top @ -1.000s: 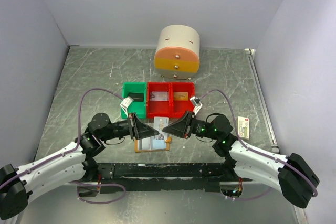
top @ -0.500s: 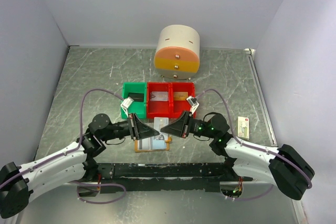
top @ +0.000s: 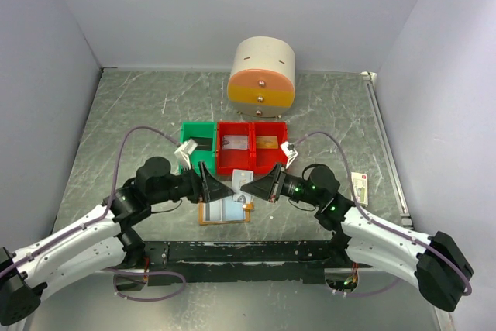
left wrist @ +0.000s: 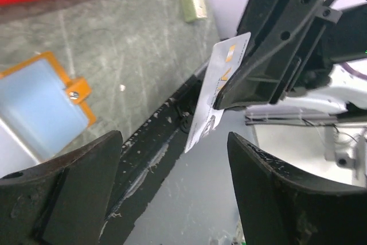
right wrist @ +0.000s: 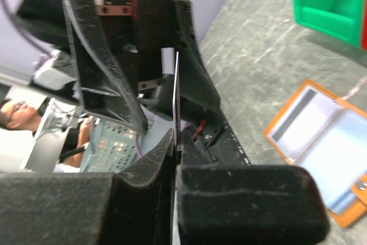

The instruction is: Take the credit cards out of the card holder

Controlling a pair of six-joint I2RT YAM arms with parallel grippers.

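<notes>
Overhead view; opposed wrist views share card holder [left wrist: 43,107]

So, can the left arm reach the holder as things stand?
Probably yes: the left gripper is open and empty, and the holder lies open, uncovered, on the table close by. The right gripper, shut on a card, hangs near and might crowd it.

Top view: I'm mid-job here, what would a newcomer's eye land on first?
The two grippers meeting nose to nose, near middle: the right gripper is shut on a card held flat, the left gripper open wide facing it. Just below them the card holder lies open, pale blue inside. Behind stand a green bin, red bins and a round cream-and-orange drawer unit.
</notes>
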